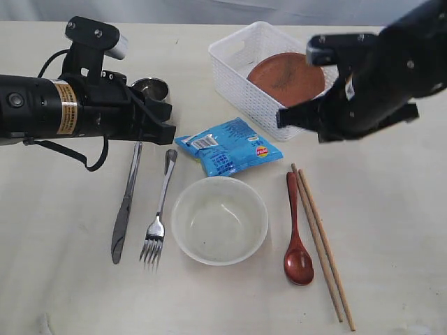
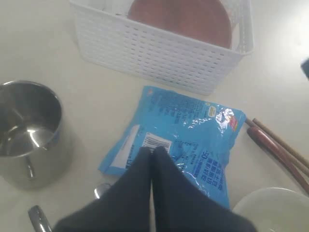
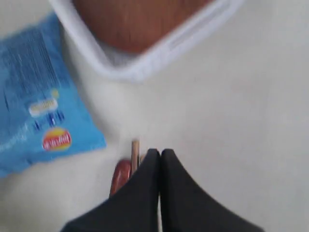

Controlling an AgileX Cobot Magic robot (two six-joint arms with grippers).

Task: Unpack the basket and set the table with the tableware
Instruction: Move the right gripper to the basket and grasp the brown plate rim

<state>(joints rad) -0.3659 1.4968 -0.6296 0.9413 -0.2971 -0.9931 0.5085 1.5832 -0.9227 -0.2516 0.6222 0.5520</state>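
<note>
Hovering with both pairs of jaws pressed together and empty, my left gripper hangs over the edge of the blue snack packet, with the steel cup off to one side. My right gripper hangs by the tips of the chopsticks and the red-brown spoon. Just beyond it, the white perforated basket holds the brown plate.
</note>
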